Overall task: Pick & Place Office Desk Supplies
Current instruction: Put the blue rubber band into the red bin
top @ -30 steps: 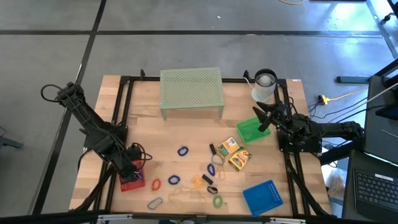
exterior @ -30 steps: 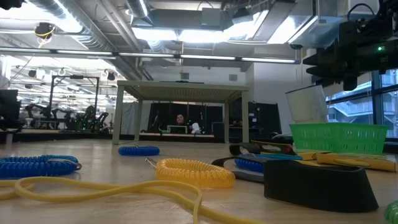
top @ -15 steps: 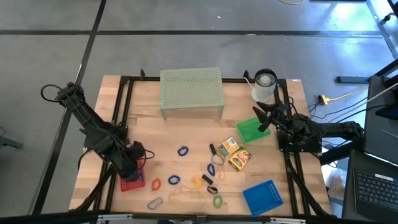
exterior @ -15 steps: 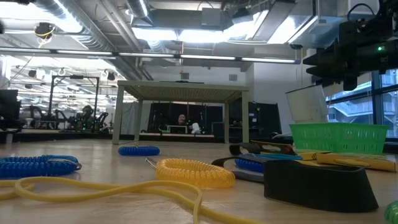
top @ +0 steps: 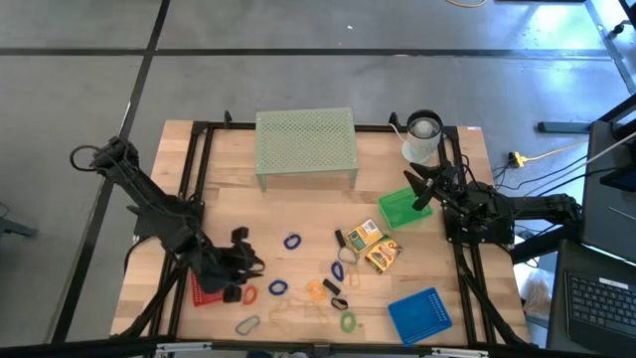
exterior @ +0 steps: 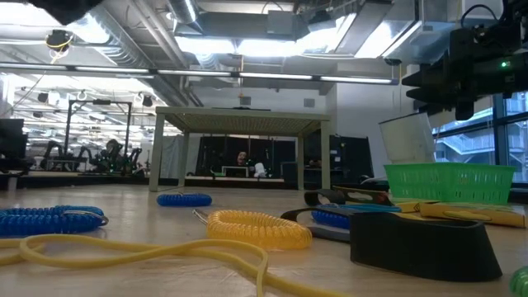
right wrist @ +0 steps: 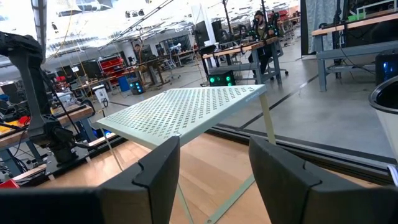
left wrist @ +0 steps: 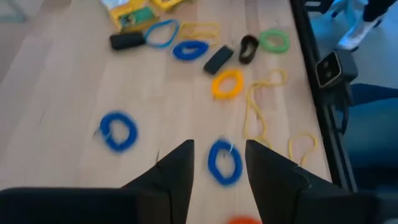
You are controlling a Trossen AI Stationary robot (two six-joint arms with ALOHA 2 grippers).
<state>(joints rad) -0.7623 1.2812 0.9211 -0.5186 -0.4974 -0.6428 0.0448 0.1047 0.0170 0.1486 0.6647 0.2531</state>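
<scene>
High view: wooden counter carries the pale green mesh riser at the back, blue tray front right, green tray at the right edge, red tray front left.

Left hand hangs well above the front-left counter, just beside the red tray; left wrist view shows its fingers spread, nothing between them, a blue ring on the wood right under the gap.

Right hand hangs over the green tray's back edge, fingers apart, empty, pointing at the riser.

Supplies lie loose mid to front counter: two yellow boxes touching each other, print on them too small to read; yellow cord near the front edge; second blue ring, orange ring, green ring, red ring just beside the red tray; black clip; silvery clip.

No legible brand or label anywhere.
</scene>
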